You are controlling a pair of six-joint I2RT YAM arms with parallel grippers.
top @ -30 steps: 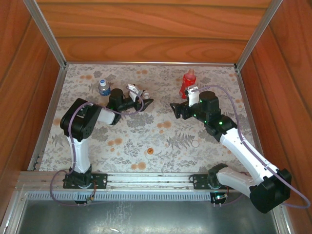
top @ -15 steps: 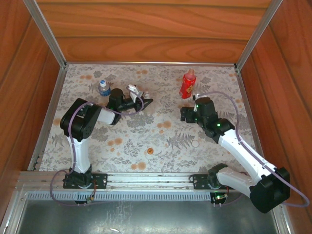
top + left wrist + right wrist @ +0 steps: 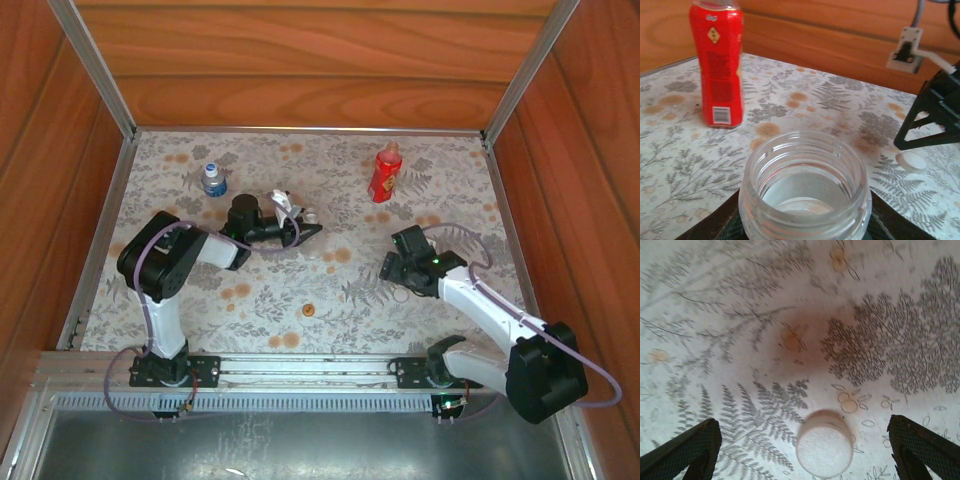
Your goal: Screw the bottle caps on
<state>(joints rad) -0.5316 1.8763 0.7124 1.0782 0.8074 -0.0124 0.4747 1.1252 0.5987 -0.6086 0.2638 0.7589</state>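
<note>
White cap (image 3: 824,450) between spread right jaws, touching neither tip.

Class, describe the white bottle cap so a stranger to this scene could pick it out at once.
On the floral table, find the right gripper, pointing down with its jaws open. The white cap lies flat on the cloth between them; the orange cap lies nearer the arms' bases.

Left arm (image 3: 163,315) and right arm (image 3: 480,300) show white links, black joints, lilac cables (image 3: 106,378), seemingly mesh-textured jaws.
</note>
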